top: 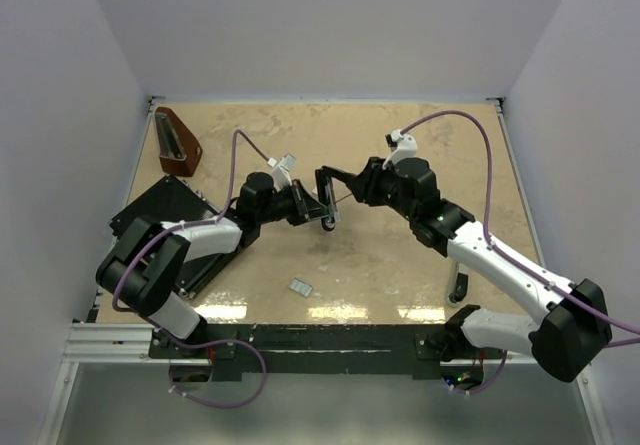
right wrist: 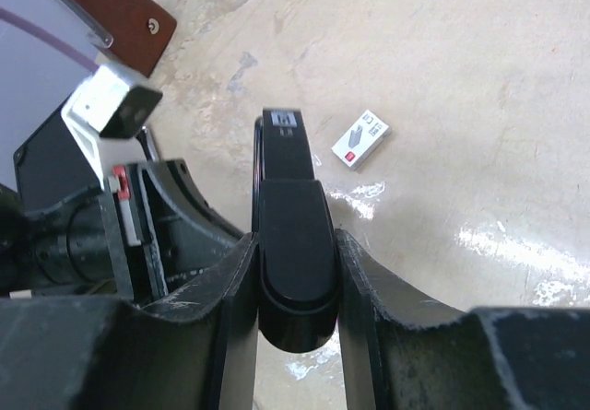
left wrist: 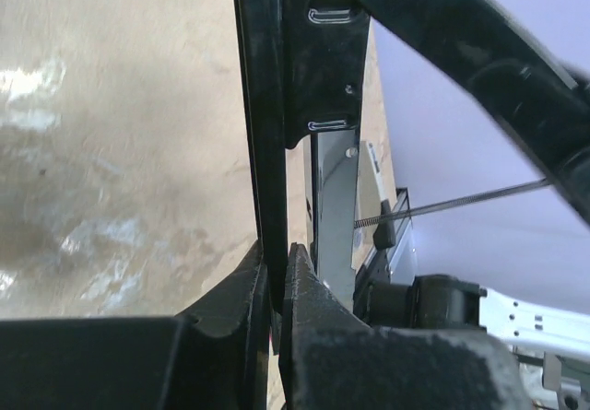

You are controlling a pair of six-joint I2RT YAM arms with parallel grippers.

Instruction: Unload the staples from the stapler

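Observation:
The stapler [top: 329, 203] is held open above the table's middle, between both grippers. My left gripper [top: 310, 208] is shut on its slim black lower bar [left wrist: 261, 106]; the fingertips [left wrist: 297, 267] pinch it tightly. The dark-grey metal bar [left wrist: 332, 198] and a thin spring [left wrist: 442, 205] show just right of it. My right gripper [top: 347, 189] is partly open around the stapler's black top arm with the rounded end [right wrist: 293, 244]. The staples [top: 301, 287], a small whitish rectangular piece, lie flat on the table near the front.
A brown wedge-shaped object [top: 178, 142] stands at the back left, also seen in the right wrist view [right wrist: 111, 14]. A flat black box [top: 165, 210] lies at the left under my left arm. White walls close in the table on three sides.

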